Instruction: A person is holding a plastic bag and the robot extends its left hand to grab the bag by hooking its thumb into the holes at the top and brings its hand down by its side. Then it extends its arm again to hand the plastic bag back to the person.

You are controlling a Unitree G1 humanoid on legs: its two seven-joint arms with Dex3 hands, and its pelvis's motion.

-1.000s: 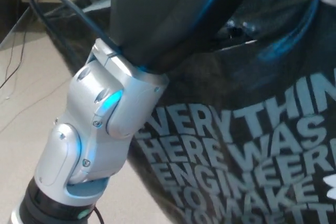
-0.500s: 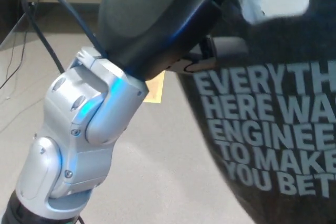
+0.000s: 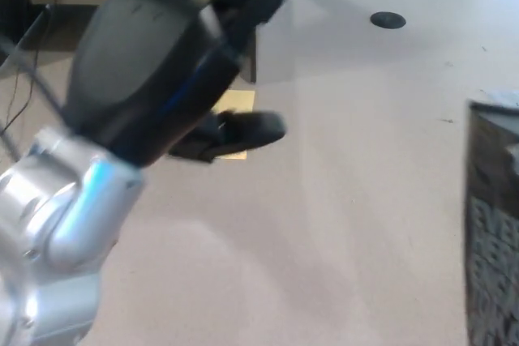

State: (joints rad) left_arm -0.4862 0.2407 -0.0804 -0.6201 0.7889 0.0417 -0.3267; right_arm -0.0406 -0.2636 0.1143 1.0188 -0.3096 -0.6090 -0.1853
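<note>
With the bag (image 3: 493,224) at the frame's right edge, apart from the left hand (image 3: 174,62), whose fingers (image 3: 243,130) hold nothing, withdraw quickly.

Pale lettering on the black plastic bag (image 3: 492,224), too blurred to read

Left hand (image 3: 174,70): black, smooth, rounded shell, thumb and thick fingers blurred. Wrist (image 3: 57,216): silver-grey metal housing with curved segments, a pale blue light glowing on its upper face. Thin dark cable (image 3: 20,91) alongside the arm.
</note>
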